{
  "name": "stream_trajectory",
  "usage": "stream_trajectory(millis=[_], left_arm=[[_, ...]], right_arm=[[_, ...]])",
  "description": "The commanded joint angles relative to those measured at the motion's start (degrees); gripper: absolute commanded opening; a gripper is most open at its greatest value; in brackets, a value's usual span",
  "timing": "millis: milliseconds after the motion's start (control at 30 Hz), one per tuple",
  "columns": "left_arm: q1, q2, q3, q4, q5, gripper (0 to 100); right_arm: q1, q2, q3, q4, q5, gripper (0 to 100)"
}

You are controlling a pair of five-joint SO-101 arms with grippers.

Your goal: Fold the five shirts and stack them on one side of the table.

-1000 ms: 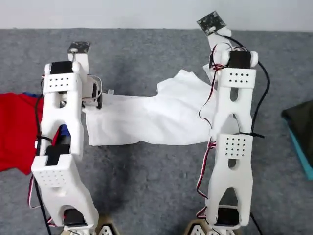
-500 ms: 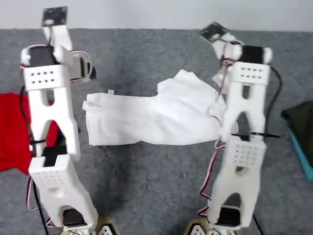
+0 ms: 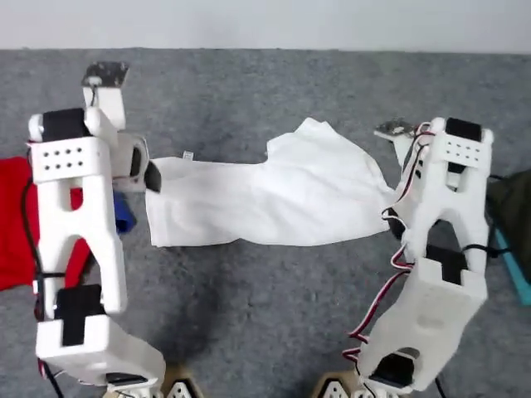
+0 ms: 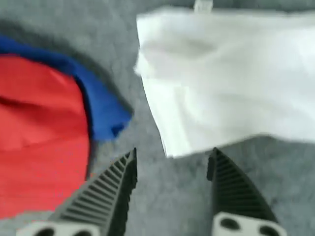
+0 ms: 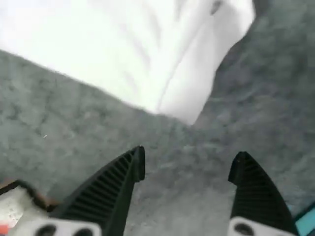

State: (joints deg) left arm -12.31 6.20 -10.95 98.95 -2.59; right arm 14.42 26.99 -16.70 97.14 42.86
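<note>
A: Where's the crumpled white cotton shirt (image 3: 265,203) lying?

B: It's lying on the grey carpeted table (image 3: 249,323) between the two arms, as a long band. One end is bunching up on the right arm's side. The flat red shirt (image 3: 12,224) and a blue fabric piece (image 3: 123,214) are sitting just beside the left arm, apart from the white one.

A: Pincers?

B: The left gripper (image 4: 173,155) is hovering over the white shirt's near corner on its own side. Its jaws are standing well apart and gripping nothing. The right gripper (image 5: 191,153) is hanging over bare carpet just off the other end, also spread wide and empty.

A: Which step is in hand?

B: It's looking like mid-fold on the white shirt, with both arms lining up for a fresh grab. Nothing is pinched yet.

A: What's the next move calling for?

B: Probably each gripper dropping onto its end's edge, closing on a single layer, then carrying it over together. The bunched end is likely needing flattening first, or the fold is going lumpy.
</note>
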Motion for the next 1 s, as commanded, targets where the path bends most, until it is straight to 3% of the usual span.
stream_trajectory(millis=[0,333,567,800,967], left_arm=[[-0.1,-3.0,5.1,1.4,-0.8,23],[-0.2,-2.5,5.6,1.6,-0.4,23],[-0.2,-2.5,5.6,1.6,-0.4,23],[-0.2,-2.5,5.6,1.6,-0.4,23],[-0.2,-2.5,5.7,1.6,-0.7,23]], right_arm=[[-0.6,-0.9,0.1,-4.9,2.5,28.1],[-7.3,7.3,0.0,-9.0,1.2,27.6],[-8.5,7.4,-1.2,-12.7,0.5,0.2],[-6.9,7.4,-2.8,-8.4,0.4,0.9],[-0.2,7.4,-2.8,-2.6,0.3,0.9]])
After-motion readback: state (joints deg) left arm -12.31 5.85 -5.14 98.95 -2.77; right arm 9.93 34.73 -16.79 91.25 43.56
